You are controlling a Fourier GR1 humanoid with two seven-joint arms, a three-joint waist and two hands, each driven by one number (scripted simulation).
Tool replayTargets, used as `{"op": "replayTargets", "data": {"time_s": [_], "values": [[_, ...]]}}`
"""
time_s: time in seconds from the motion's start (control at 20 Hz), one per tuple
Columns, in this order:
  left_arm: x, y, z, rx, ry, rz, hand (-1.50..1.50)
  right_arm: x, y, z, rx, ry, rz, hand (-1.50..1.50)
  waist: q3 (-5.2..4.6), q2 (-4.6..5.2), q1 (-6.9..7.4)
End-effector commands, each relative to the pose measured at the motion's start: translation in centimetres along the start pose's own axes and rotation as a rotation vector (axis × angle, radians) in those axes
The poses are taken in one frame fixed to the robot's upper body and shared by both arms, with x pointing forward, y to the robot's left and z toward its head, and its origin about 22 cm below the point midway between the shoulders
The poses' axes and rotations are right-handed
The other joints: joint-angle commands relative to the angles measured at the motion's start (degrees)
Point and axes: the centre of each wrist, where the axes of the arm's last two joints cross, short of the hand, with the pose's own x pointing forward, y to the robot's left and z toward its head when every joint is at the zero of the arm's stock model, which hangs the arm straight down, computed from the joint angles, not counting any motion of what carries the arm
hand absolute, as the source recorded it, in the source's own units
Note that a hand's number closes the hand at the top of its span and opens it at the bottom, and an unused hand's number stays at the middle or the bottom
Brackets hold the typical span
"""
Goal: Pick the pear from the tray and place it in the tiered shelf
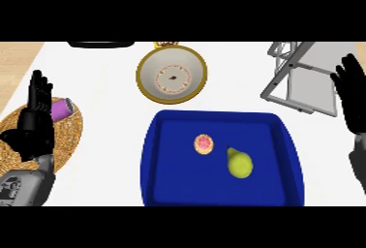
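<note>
Yellow-green pear in blue tray nr small pink-topped pastry, tiered shelf upper right, left robot hand & right robot hand both spread wide, fingers up, holding nothing

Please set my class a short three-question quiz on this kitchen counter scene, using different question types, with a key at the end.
1. True or false: the pear lies in the blue tray.
2. Multiple choice: what lies beside the pear in the tray? A) a pink-topped round pastry B) a spoon C) a banana
3. Fill in: the purple can rests on a woven ___.
Key: 1 true; 2 A; 3 mat.
</note>
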Motion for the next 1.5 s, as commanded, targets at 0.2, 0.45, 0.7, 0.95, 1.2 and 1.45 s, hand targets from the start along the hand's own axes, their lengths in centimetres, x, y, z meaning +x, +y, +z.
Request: {"op": "replayTargets", "data": {"time_s": [0.2, 0.45, 0.7, 0.95, 1.2, 1.45], "values": [[-0.1, -5.5, 2.6, -0.365, 0.066, 0.047, 0.0, -2.5, 3.4, -0.7, 0.323, 0.277, 0.041, -1.5, 0.66, 1.9, 2.98], [-0.7, -6.1, 3.4, -0.413, 0.106, 0.052, 0.0, -4.5, -0.9, 1.3, 0.175, 0.251, 0.532, 1.5, -0.51, 3.38, 1.82], [-1.0, -6.5, 3.6, -0.461, 0.17, 0.058, 0.0, -12.5, 3.7, 5.4, -0.077, 0.264, 0.336, -1.5, 0.69, 1.29, 0.88], [-0.1, -6.5, 3.2, -0.474, 0.176, 0.069, 0.0, -12.3, 2.1, 3.8, -0.022, 0.205, 0.115, -1.5, 0.6, 0.83, 0.75], [-0.1, -6.3, 3.5, -0.496, 0.162, 0.064, 0.0, -7.4, 2.1, 0.9, 0.29, 0.315, 0.284, -1.5, 0.53, 0.7, 1.31], [-0.6, -7.2, 3.5, -0.495, 0.16, 0.078, 0.0, -2.7, 3.3, -1.4, 0.399, 0.332, 0.425, -1.5, 0.52, 0.81, 1.06]]}}
